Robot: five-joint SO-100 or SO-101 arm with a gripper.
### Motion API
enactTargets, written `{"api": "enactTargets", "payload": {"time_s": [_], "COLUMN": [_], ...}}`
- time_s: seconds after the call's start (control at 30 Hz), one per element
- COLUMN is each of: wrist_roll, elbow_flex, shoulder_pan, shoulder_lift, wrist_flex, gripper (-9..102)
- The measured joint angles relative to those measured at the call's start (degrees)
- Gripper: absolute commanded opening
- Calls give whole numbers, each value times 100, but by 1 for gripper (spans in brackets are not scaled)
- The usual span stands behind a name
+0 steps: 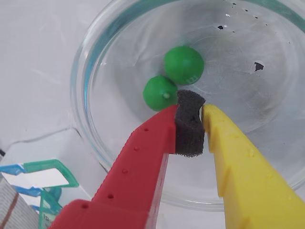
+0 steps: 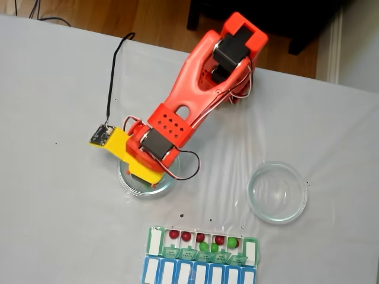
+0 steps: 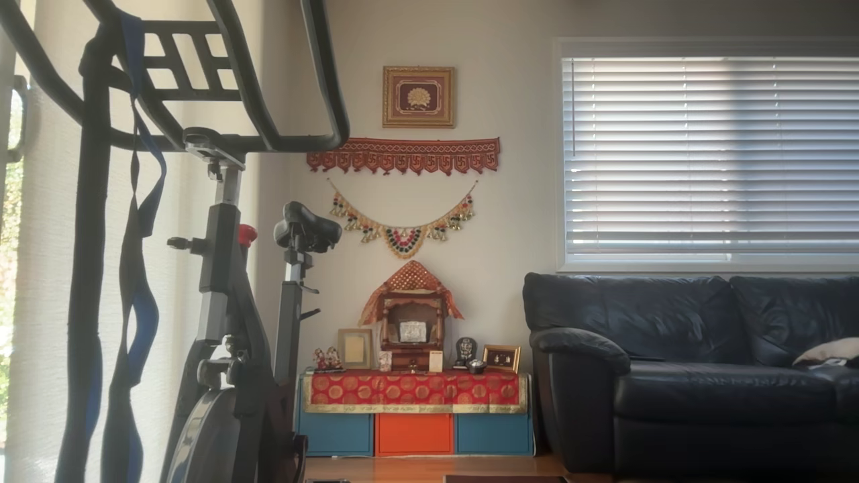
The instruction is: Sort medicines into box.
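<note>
Glossy green balls (image 1: 183,64) in clear smooth glass dish (image 1: 90,119); porous black foam pad (image 1: 189,125).

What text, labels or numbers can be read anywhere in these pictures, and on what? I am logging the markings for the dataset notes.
No text can be read with certainty.
Green flap lids of the pill organiser: dark marks in the fixed view, too small and blurred to read.
Lid corner in the wrist view: no letters legible.
Framed pictures by the small shrine in the other view: too small to read.
Arm and glass dish: no markings seen.
</note>
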State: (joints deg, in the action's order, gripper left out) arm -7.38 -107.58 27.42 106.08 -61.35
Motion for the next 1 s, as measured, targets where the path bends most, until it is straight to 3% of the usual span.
{"api": "enactTargets", "payload": {"time_s": [0.43, 0.63, 1.0], "wrist_roll": [123, -26, -35], "elbow_flex": [-79, -79, -79], "shoulder_pan": [18, 18, 9], "shoulder_lift": [79, 79, 79], "wrist_flex": [176, 79, -35], "gripper": [5, 16, 22]}}
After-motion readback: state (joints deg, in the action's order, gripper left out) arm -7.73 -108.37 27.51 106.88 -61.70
